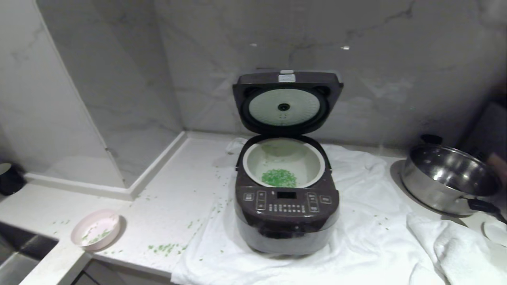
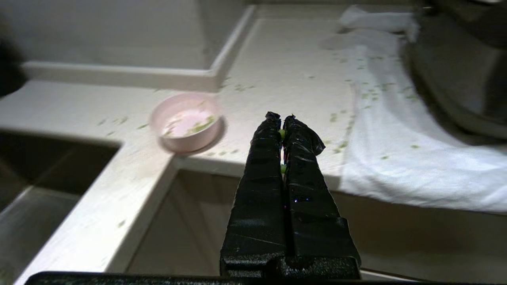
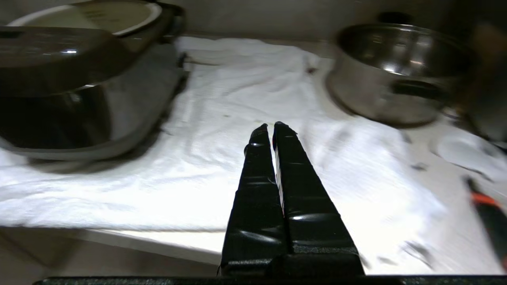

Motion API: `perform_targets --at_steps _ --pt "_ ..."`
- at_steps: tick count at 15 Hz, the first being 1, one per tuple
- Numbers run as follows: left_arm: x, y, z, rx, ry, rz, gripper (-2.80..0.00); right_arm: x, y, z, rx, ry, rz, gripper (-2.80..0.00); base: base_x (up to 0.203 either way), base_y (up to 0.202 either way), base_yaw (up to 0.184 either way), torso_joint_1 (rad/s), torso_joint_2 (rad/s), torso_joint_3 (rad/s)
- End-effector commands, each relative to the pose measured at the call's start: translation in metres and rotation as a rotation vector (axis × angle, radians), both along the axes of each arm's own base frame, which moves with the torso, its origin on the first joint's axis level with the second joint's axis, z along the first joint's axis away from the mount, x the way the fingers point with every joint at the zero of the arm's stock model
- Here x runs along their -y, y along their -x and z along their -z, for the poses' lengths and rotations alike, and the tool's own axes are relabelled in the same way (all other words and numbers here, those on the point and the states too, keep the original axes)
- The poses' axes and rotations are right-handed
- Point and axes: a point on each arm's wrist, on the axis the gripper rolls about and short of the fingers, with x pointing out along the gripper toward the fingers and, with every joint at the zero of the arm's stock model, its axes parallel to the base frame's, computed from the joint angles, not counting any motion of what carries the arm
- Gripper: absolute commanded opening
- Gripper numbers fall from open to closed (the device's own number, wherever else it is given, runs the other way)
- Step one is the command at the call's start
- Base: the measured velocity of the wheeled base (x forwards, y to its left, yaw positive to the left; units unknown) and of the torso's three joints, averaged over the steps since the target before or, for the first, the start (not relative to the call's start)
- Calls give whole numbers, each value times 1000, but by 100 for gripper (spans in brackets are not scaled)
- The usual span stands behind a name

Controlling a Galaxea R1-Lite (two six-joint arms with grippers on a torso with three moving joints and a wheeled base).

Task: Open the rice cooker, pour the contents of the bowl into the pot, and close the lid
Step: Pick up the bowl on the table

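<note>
The dark rice cooker (image 1: 286,213) stands on a white cloth with its lid (image 1: 286,102) swung up at the back, dimpled inner plate facing me. Its white pot (image 1: 253,162) holds a heap of green chopped contents (image 1: 279,177). The pink bowl (image 1: 95,230) sits upright at the counter's front left corner, also seen as the bowl (image 2: 185,127) in the left wrist view, with a few green bits left inside. My left gripper (image 2: 281,117) hangs shut before the counter edge, green bits stuck between its fingers. My right gripper (image 3: 270,126) is shut and empty, held well above the counter before the cloth; neither shows in the head view.
A steel pan (image 1: 447,178) with black handles stands at the right, a folded white towel (image 1: 455,245) in front of it. Green bits (image 1: 166,248) are scattered over the counter and cloth. A sink recess (image 2: 47,186) drops away at the far left. Marble walls close the back.
</note>
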Motion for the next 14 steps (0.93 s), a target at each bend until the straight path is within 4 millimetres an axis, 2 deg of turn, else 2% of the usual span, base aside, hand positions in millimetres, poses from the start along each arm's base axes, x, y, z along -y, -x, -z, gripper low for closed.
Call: perform_targets --at_steps 1,5,11,14 --pt "0 0 0 1 0 0 -280 0 0 0 -2 -1 0 -280 0 8 -178 -138 382 200" --pt "0 0 0 1 4 0 -280 0 0 1 -4 -3 0 -280 1 4 -122 -1 29 9" --pt "0 0 0 1 26 1 -280 0 0 1 -3 -3 0 -280 0 0 0 0 0 0" --pt "0 0 0 1 29 -1 -280 0 0 0 -2 -3 0 -280 152 0 3 1 1 3"
